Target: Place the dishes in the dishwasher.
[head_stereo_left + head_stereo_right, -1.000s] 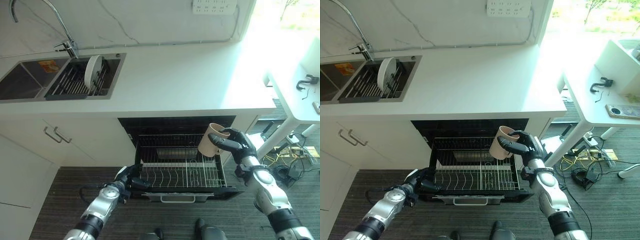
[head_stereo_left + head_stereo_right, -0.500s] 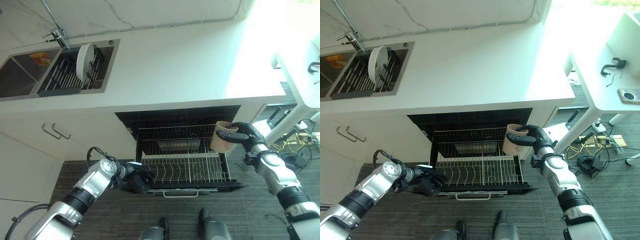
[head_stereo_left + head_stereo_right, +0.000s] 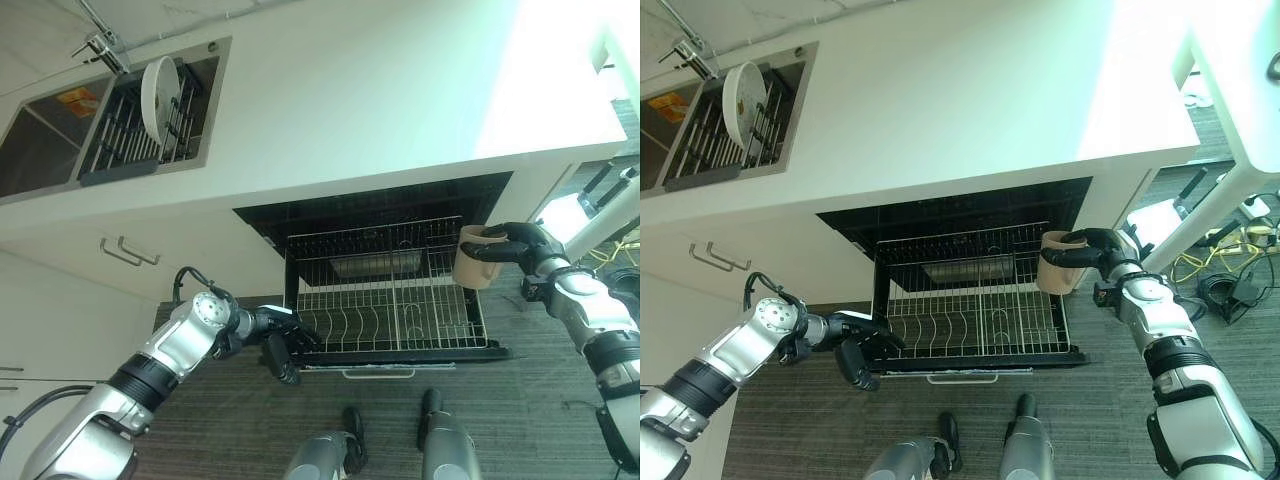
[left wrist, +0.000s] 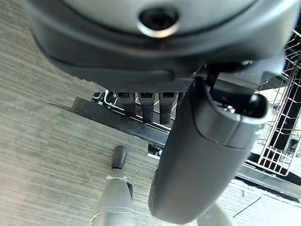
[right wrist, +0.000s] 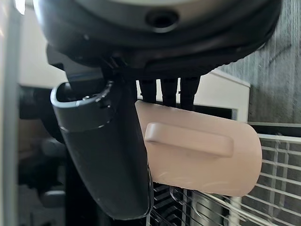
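Mug [image 3: 474, 264]: beige, held in your right hand [image 3: 516, 245] just off the right edge of the pulled-out dishwasher rack [image 3: 390, 300], above floor level.
Right hand state: fingers and thumb curled round the mug.
Left hand [image 3: 272, 336]: at the rack's front-left corner; fingers look relaxed and hold nothing.
Step advice: carry the mug inward over an open wire row before you lower it, and keep clear of the side rail.
Mug axis: nearly upright, mouth up, slightly tilted; handle faces the wrist camera.
Plate [image 3: 155, 85]: still upright in the sink rack [image 3: 120, 140].

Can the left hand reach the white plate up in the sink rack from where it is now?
Probably not: the left hand is low at the dishwasher rack front corner, while the white plate stands beyond the countertop edge.
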Tool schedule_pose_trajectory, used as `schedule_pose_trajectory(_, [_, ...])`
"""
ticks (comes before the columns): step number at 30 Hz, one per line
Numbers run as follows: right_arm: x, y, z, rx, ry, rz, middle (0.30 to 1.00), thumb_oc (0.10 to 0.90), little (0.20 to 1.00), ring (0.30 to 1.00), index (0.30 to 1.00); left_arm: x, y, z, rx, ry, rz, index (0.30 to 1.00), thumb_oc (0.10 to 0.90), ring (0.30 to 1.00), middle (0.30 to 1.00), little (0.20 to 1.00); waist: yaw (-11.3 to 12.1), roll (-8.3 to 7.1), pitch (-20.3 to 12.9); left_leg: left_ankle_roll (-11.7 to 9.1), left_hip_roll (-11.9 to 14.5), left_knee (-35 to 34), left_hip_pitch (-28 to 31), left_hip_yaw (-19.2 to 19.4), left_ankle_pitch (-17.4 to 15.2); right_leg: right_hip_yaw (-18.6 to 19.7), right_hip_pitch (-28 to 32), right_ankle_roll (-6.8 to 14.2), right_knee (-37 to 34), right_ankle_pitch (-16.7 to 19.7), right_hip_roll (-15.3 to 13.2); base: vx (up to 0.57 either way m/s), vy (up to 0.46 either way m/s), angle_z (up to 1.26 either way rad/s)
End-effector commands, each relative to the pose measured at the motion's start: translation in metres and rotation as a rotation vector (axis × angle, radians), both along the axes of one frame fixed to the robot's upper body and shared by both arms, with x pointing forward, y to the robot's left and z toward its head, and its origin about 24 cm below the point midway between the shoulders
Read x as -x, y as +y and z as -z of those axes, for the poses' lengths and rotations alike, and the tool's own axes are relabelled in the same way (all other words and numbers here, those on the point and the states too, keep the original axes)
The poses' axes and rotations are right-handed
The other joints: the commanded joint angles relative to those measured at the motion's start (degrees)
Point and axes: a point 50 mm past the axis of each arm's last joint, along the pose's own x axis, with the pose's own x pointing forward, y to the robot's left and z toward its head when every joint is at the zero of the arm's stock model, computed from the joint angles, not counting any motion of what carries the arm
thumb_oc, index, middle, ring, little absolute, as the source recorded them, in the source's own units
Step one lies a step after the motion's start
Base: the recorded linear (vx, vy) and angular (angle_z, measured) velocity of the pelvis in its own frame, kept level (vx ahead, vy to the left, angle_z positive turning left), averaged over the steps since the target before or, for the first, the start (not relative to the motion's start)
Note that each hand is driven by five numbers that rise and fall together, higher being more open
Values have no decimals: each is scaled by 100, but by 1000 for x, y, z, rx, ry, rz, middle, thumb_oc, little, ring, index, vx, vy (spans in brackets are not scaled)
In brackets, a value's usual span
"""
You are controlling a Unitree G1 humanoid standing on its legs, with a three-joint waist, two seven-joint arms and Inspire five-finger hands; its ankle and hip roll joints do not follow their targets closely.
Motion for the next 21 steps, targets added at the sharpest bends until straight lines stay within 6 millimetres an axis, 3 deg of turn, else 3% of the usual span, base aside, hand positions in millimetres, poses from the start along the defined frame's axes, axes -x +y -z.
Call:
schedule_pose_trajectory(1, [-20, 10, -62, 10, -201, -56, 300, 400, 300, 300, 300, 23, 10, 11, 35, 100, 18, 900, 800, 900, 900, 900, 244, -321, -192, -215, 58, 406, -617, -248, 109, 255, 100, 422, -335, 73, -155, -111, 14, 1])
schedule_pose_trajectory(7, [-32, 30, -81, 37, -240, -86, 300, 400, 300, 300, 300, 7, 5, -16, 100, -24, 11, 900, 800, 900, 900, 900, 300, -311, 108, -211, 19, 406, -916, -280, 137, 280, -247, 417, -335, 158, -177, -111, 9, 2])
schedule_pose_trajectory(15, [-35, 35, -72, 185, -159, -113, 300, 400, 300, 300, 300, 0, 3, -33, 120, -84, 10, 900, 800, 900, 900, 900, 351, -402, 194, -193, 32, 406, -1011, -275, 138, 268, -367, 428, -335, 215, -168, -25, -2, 0])
schedule_pose_trajectory(16, [-35, 34, -71, 223, -141, -117, 418, 478, 418, 418, 418, 0, 3, -35, 116, -87, 12, 900, 800, 900, 900, 900, 359, -411, 220, -197, 36, 406, -986, -282, 121, 252, -337, 435, -335, 203, -168, 0, 0, 0])
schedule_pose_trajectory(17, [-35, 32, -72, 264, -130, -115, 801, 734, 801, 801, 801, -1, 4, -37, 111, -91, 14, 900, 800, 900, 900, 900, 373, -434, 221, -191, 33, 406, -1015, -286, 145, 241, -365, 433, -335, 228, -173, 0, 0, 0])
schedule_pose_trajectory(18, [-35, 32, -72, 277, -117, -116, 900, 800, 900, 900, 900, -1, 4, -38, 111, -93, 14, 900, 800, 900, 900, 900, 377, -445, 234, -191, 37, 406, -1017, -287, 145, 238, -369, 434, -335, 232, -176, 0, 0, 0])
schedule_pose_trajectory(21, [-36, 32, -77, 299, -102, -120, 900, 800, 900, 900, 900, -1, 6, -40, 109, -99, 16, 900, 800, 900, 900, 900, 392, -472, 265, -194, 34, 406, -988, -304, 118, 225, -344, 432, -335, 215, -167, -5, -9, 3])
